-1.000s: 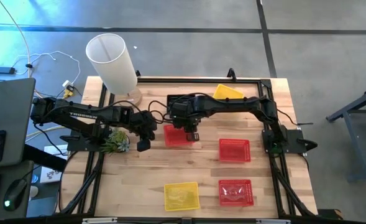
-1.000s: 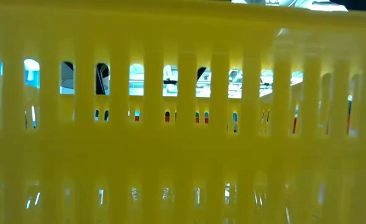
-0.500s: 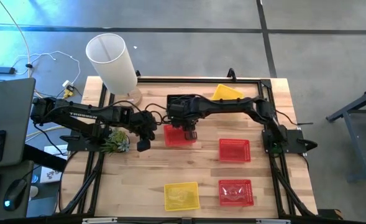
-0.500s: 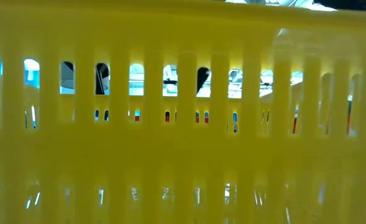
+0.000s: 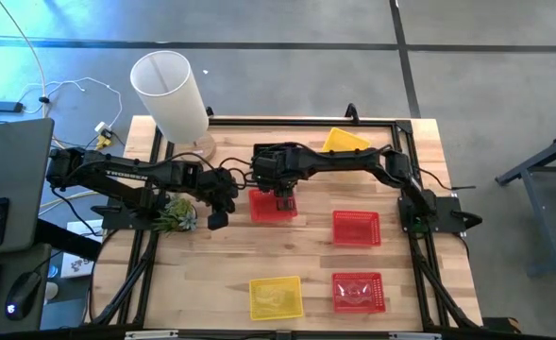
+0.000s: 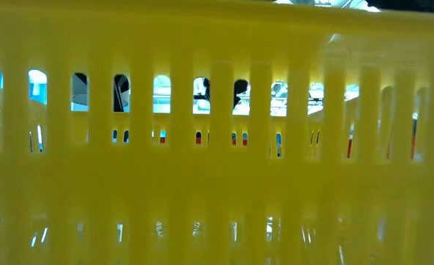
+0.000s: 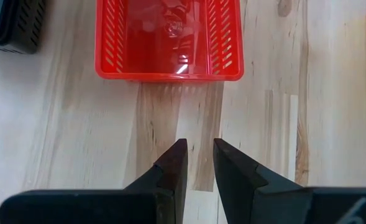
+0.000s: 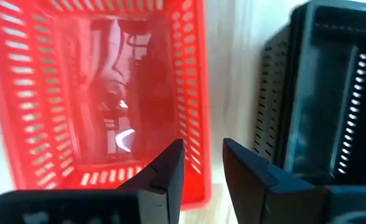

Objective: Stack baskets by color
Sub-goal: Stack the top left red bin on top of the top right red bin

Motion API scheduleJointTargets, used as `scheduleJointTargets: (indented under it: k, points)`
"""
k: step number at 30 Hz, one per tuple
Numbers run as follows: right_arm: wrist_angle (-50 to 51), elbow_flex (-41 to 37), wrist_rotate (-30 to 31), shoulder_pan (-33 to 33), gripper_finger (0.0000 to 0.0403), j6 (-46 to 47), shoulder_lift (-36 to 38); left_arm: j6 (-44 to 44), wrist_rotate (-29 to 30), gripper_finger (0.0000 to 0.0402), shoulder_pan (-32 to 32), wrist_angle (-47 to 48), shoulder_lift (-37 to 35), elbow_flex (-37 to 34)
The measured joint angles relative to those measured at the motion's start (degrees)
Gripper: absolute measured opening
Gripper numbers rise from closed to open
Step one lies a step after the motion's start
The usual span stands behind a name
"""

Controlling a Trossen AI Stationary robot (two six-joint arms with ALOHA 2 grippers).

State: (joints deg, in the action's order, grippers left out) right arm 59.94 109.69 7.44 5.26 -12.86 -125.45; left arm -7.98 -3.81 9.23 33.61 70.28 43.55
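**Inspector:** Target item first. The red basket (image 5: 270, 206) lies just left of centre in the high view, flat on the worktop (image 5: 230, 264). Over the last second the right gripper (image 5: 284, 199) has come down a little and now sits over that basket's right half. The basket itself has not shifted.

**Clerk:** Is it held?

**Inspector:** No. In the right wrist view the jaws stand slightly apart with nothing between them, poised above the basket's rim, next to the black basket (image 8: 322, 93).

**Clerk:** And the left arm?

**Inspector:** The left gripper (image 5: 217, 217) hovers at centre left, just beside the same basket. Jaws narrowly apart, empty, unmoved.

**Clerk:** The remainder?

**Inspector:** Two more red baskets (image 5: 356, 228), (image 5: 358, 292) sit right of centre and lower right. A yellow basket (image 5: 276, 297) lies at lower centre, another (image 5: 345, 141) at upper centre. The white cylinder lamp (image 5: 170, 94) stands upper left.

**Clerk:** Significance?

**Inspector:** My judgement: the right arm is lining up a rim grasp. No reds stacked yet.
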Motion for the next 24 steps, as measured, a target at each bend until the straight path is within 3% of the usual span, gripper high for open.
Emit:
scheduleJointTargets:
  k: [13,20,24]
  points:
    - [-1.37,0.02,1.36,0.0,0.0092,0.28,-3.98,0.08,-0.02,0.0064,-0.02,1.26,0.0,0.0]
    - [1.07,0.1,0.92,0.0,0.0012,0.36,-3.95,0.25,-0.02,0.0064,-0.02,1.3,0.0,0.0]
    - [2.07,0.11,0.97,-0.05,0.0015,1.31,-3.89,0.25,-0.02,0.0064,-0.02,1.29,0.0,0.0]
